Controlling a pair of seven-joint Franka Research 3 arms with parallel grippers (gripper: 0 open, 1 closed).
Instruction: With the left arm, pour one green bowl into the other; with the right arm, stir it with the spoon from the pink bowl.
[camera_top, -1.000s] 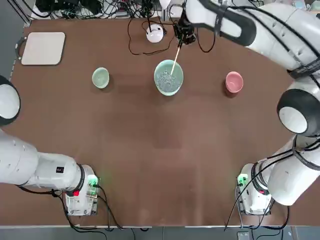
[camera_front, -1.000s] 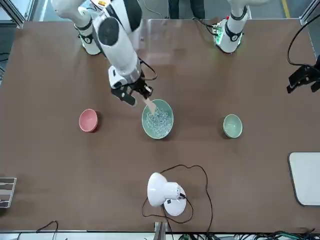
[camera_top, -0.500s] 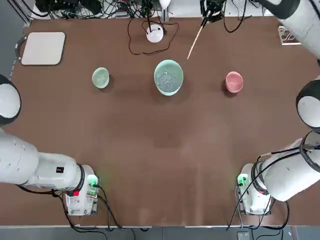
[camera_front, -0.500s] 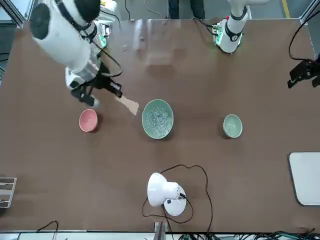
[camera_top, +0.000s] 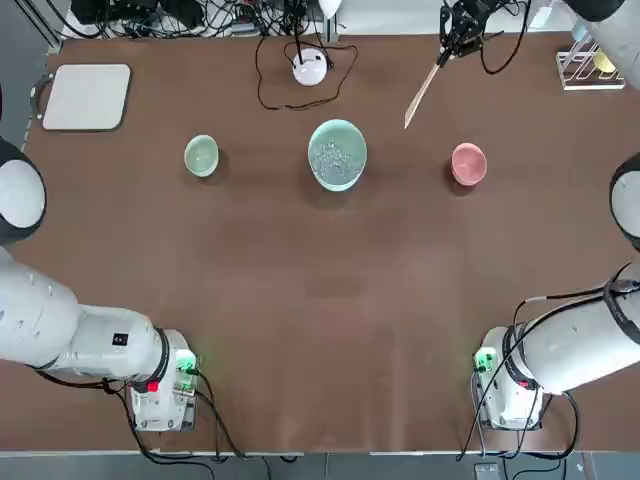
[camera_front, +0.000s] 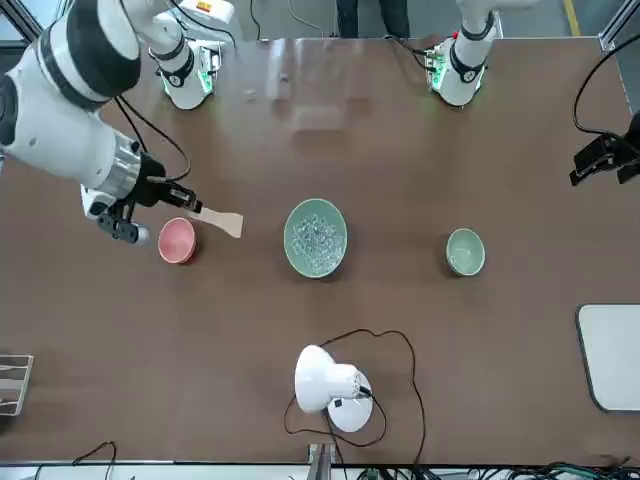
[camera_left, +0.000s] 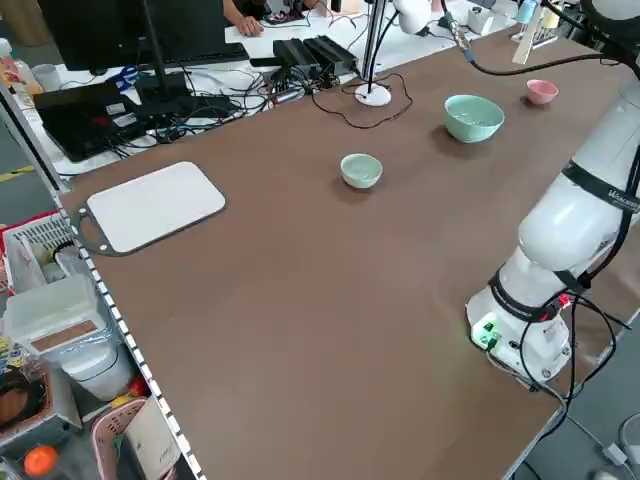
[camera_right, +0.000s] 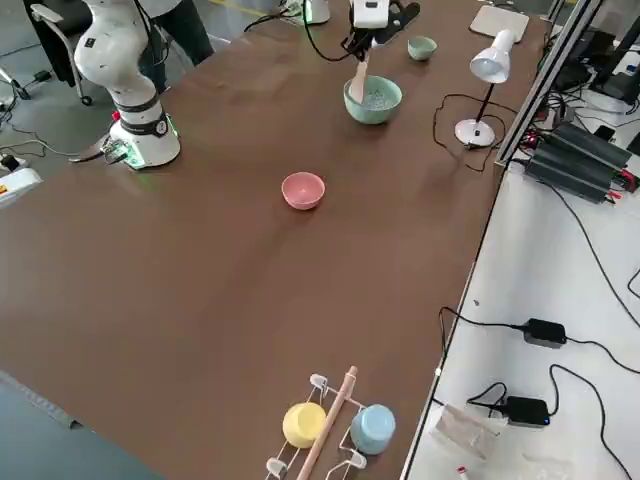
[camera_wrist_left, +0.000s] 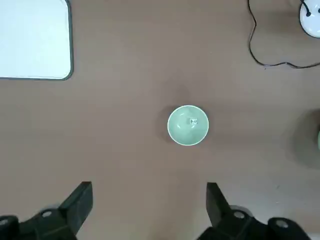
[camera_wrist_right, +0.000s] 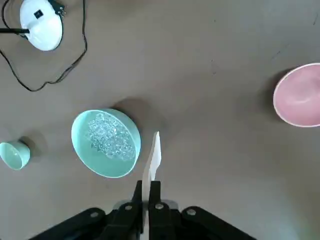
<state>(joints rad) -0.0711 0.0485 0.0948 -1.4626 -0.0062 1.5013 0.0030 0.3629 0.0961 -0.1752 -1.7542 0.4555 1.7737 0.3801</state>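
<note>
My right gripper is shut on the handle of the wooden spoon and holds it in the air, blade down, between the wide mint-green bowl and the pink bowl. In the right wrist view the spoon hangs beside the wide bowl, which has whitish bits inside; the pink bowl lies apart. The small green bowl stands alone on the left. My left gripper hovers open high above the small green bowl, holding nothing.
A white lamp with a looped black cable stands on the far side of the wide bowl. A white board lies at the far left corner. A rack with yellow and blue cups sits at the right edge.
The right gripper lifted the spoon out of the wide bowl and carried it to the robot's right, toward the pink bowl. The left arm stayed put.
</note>
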